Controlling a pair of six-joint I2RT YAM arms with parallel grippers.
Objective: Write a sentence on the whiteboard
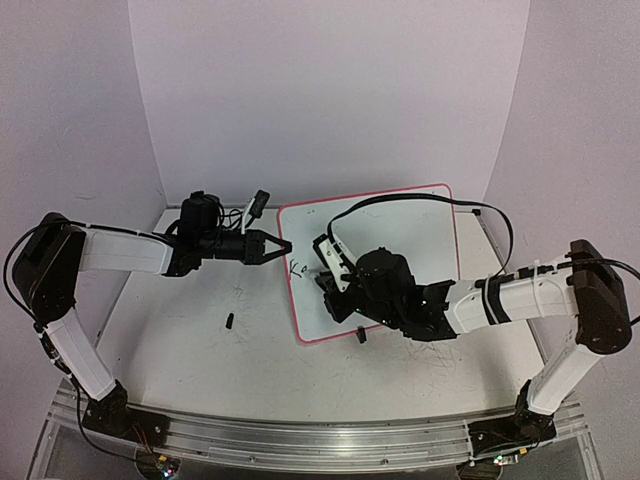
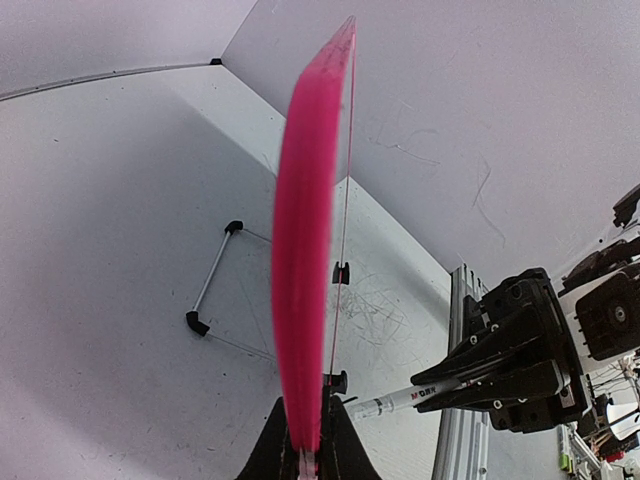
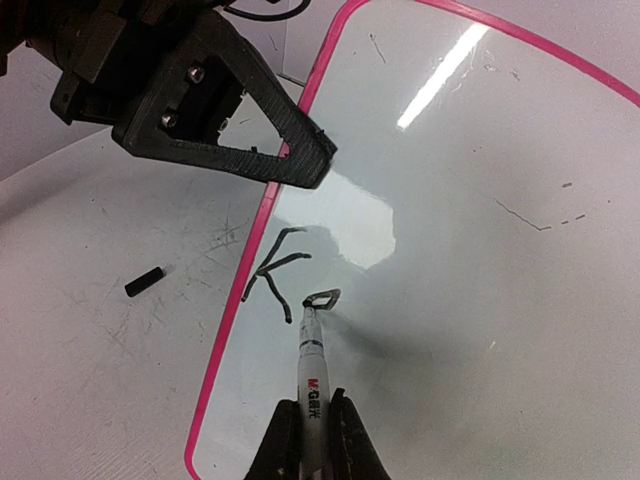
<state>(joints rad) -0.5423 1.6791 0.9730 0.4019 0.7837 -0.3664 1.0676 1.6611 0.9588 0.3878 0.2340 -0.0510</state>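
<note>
Black marker strokes make up the sentence (image 1: 297,268) (image 3: 285,262), and only its start shows: a "K" and a small loop beside it, close to the left edge of the whiteboard (image 1: 400,230) (image 3: 480,250). In the top view these letters are tiny and barely readable. The line starts at that left edge and heads across the board toward its right side.

The whiteboard is tilted up off the table (image 1: 200,340), its long axis running left to right with the right end turned slightly away. Its near right corner is hidden under the right arm. In the left wrist view the board is seen edge-on, so only its blurred pink rim (image 2: 305,250) shows.

The marker (image 3: 312,375) (image 2: 400,400) points straight out from the right gripper (image 1: 332,272) (image 3: 310,425) (image 2: 447,378), tip on the board at the loop. The jaws are clamped on its barrel. From above, the marker is covered by the gripper.

The left gripper (image 1: 283,245) (image 2: 305,440) has its jaws pinched on the board's left rim, just beyond the letters.

A small black piece (image 1: 229,321) (image 3: 145,282) lies on the table left of the board; what it is cannot be told.
</note>
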